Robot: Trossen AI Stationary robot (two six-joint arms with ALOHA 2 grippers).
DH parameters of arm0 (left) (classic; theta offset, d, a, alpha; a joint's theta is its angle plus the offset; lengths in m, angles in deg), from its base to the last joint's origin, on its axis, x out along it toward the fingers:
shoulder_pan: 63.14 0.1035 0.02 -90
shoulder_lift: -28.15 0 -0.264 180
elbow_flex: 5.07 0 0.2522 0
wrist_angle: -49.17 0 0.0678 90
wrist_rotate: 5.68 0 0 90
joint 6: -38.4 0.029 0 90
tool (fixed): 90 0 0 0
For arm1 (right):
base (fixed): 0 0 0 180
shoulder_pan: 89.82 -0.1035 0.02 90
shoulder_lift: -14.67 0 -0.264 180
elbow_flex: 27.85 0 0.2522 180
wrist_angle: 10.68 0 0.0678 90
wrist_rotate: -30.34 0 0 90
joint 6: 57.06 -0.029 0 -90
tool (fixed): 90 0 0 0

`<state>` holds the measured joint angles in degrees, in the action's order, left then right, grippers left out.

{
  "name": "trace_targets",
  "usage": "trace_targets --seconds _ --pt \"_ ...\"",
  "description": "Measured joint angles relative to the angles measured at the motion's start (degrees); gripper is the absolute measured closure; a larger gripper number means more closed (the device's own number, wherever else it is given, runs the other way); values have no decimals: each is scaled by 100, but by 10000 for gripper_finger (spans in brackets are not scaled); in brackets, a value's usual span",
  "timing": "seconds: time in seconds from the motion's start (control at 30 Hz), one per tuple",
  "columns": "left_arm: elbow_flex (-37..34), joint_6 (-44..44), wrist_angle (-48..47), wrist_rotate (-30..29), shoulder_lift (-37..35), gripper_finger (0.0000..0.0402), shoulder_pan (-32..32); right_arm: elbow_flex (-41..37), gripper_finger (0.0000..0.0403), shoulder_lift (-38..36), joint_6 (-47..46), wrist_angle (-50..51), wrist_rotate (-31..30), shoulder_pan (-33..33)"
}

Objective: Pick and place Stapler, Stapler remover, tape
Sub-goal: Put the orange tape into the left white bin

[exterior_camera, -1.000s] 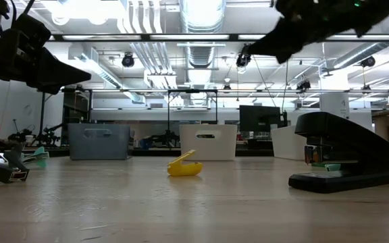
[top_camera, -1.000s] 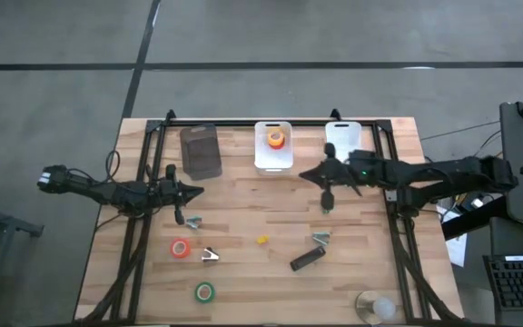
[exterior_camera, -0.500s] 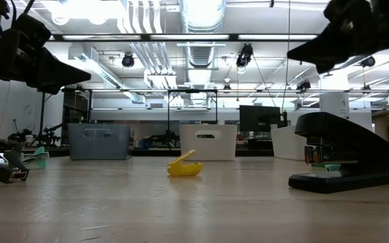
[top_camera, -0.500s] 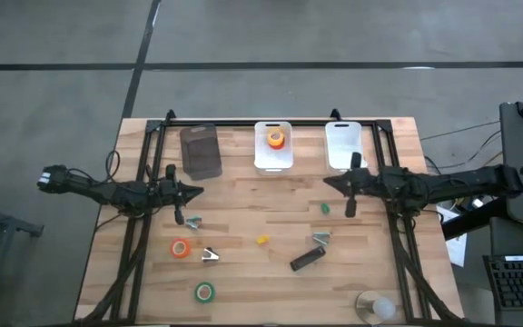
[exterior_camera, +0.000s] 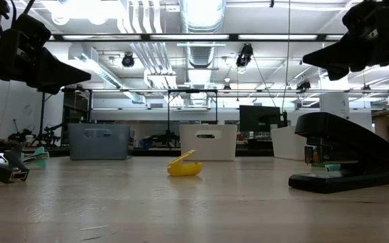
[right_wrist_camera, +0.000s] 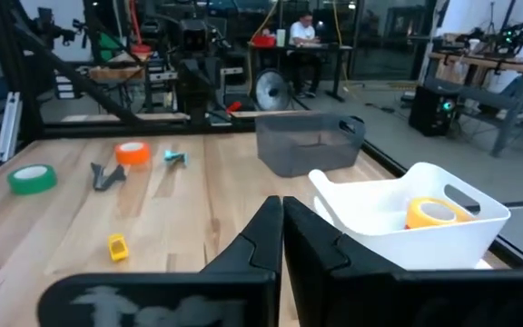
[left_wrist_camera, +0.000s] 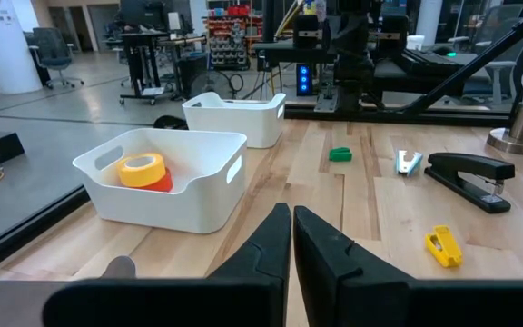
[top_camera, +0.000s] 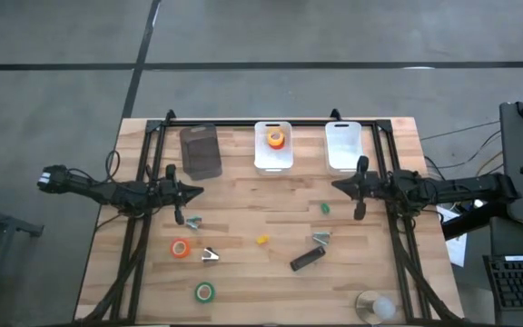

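The black stapler [top_camera: 307,259] lies flat on the table at the near right, and it also shows in the low view [exterior_camera: 343,152]. Silvery staple removers [top_camera: 193,221] [top_camera: 210,255] [top_camera: 320,238] lie loose on the wood. An orange-red tape roll [top_camera: 181,248] and a green tape roll [top_camera: 205,292] lie flat at the near left. More tape [left_wrist_camera: 143,170] sits in the middle white bin [top_camera: 273,162]. My left gripper [top_camera: 198,190] hovers shut at the left. My right gripper [top_camera: 334,185] hovers shut at the right, in front of the right white bin [top_camera: 343,156].
A dark grey bin [top_camera: 201,152] stands at the far left. A small green bit [top_camera: 325,208] and a yellow bit [top_camera: 261,240] lie mid-table. A round pale object [top_camera: 375,307] sits at the near right corner. A black frame runs along the table's sides.
My right gripper has drawn back from the middle of the table toward the right edge and has sunk a little, still shut. The small green bit that the arm covered now shows. The left arm has kept still.
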<state>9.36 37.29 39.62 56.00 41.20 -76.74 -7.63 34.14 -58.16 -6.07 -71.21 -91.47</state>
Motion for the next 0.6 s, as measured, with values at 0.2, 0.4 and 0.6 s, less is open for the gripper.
trace_targets --seconds 0.2,0.4,0.6 --pt "0 0 1 -1 0 381 1 -292 394 -213 19 85 -3 0" --pt "0 0 0 0 0 380 1 -469 394 -285 126 307 -37 4" --pt "0 0 1 -1 -1 380 2 -473 394 -151 85 493 -37 4"
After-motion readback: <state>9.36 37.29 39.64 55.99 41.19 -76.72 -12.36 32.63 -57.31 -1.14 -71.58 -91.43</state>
